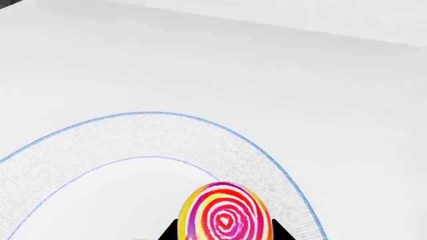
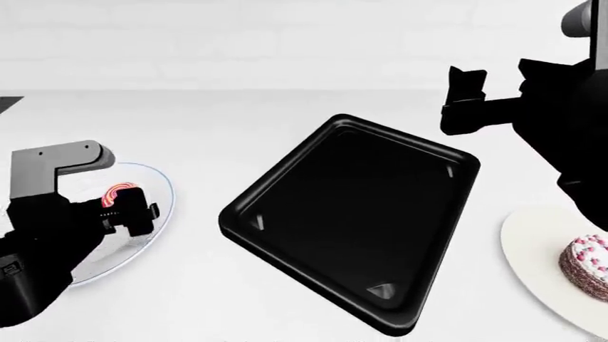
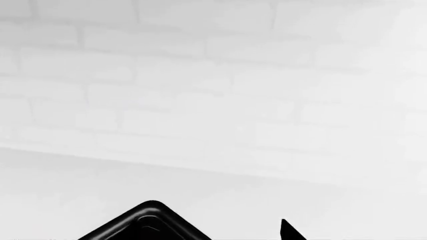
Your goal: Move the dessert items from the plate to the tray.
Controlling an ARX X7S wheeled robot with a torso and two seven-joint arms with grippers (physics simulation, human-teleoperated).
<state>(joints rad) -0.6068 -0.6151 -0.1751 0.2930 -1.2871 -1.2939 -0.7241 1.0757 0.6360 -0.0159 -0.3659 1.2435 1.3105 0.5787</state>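
Note:
The pink-orange swirl lollipop [image 1: 227, 210] sits between the two black fingertips of my left gripper [image 1: 227, 233], which is shut on it. In the head view the lollipop [image 2: 119, 194] and left gripper [image 2: 128, 209] hover over a blue-rimmed plate [image 2: 159, 187] at the left. The black tray [image 2: 249, 217] lies in the middle of the table, with nothing on it. The white-frosted cake with pink sprinkles [image 2: 587, 265] sits on a white plate [image 2: 530, 246] at the right. My right gripper [image 2: 465, 96] is raised beyond the tray's far right corner, open and empty.
The white table runs back to a white brick wall. The blue-rimmed plate's textured rim [image 1: 133, 135] curves beneath the lollipop. A corner of the tray [image 3: 143, 222] and one right fingertip [image 3: 288, 231] show in the right wrist view.

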